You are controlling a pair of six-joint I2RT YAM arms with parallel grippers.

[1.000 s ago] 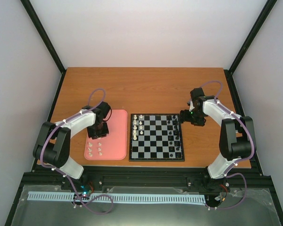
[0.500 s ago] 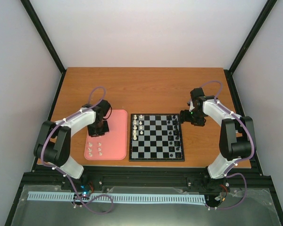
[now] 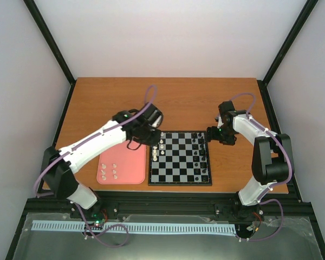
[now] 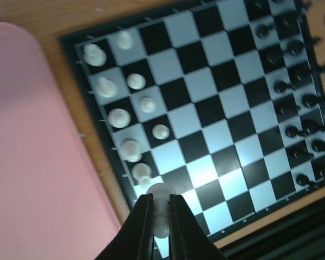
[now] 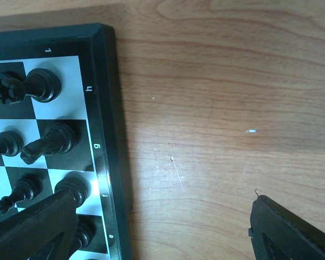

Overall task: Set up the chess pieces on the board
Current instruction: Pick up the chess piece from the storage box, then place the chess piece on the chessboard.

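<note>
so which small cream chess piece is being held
The cream piece pinched in the left gripper over the black-and-white board; the others stand free on squares or the pink tray.

The board (image 3: 180, 162) is chequered in black and pale grey-white squares, with a black border that carries small white numerals. The chess pieces (image 4: 119, 117) are cream-white and the opposing figures (image 5: 43, 84) are glossy black. The tray (image 3: 132, 162) is plain pink, the table (image 5: 216, 108) is orange-brown wood with a fine darker grain, and the arms (image 3: 97, 141) are white with black joints and purple cables (image 3: 147, 97).
</note>
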